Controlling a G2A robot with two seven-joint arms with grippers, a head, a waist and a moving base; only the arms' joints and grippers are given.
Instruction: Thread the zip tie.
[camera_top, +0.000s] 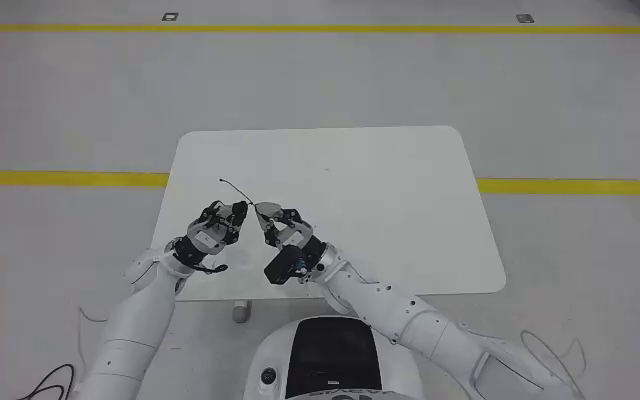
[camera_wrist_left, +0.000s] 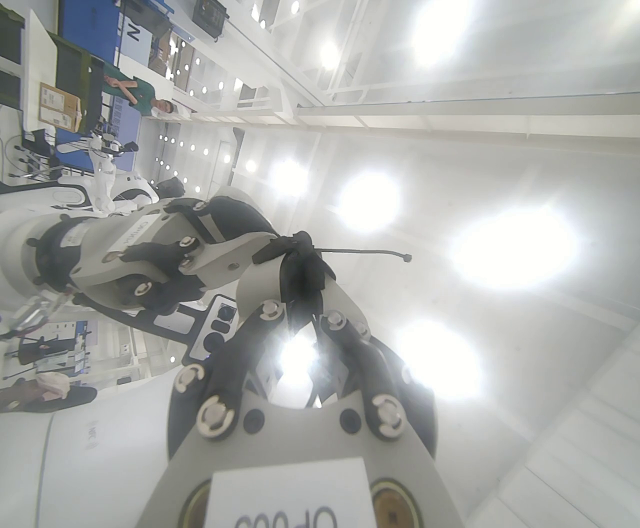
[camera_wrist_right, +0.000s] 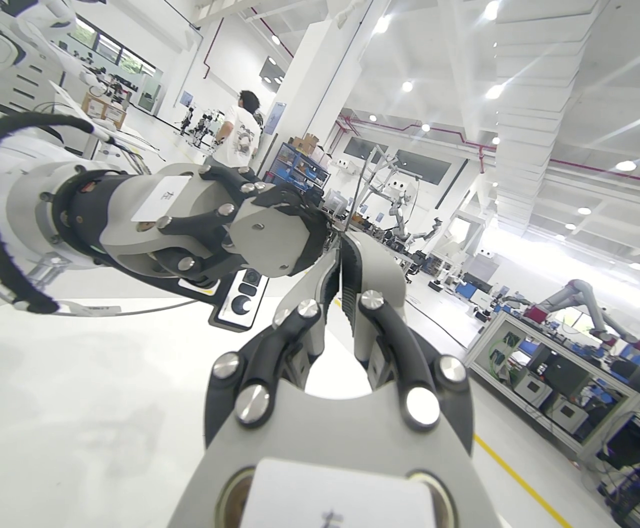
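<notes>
Above the table, left end effector and right end effector meet, both clamped on the zip tie between them; threading seems underway, next calling for a steady pull.

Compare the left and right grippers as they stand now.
The left gripper tilts up toward the ceiling; the right gripper tilts up about as much. A long free end of the zip tie sticks out past the left gripper; only a thin strip leaves the right gripper. Both are shut on it, tips together.
</notes>
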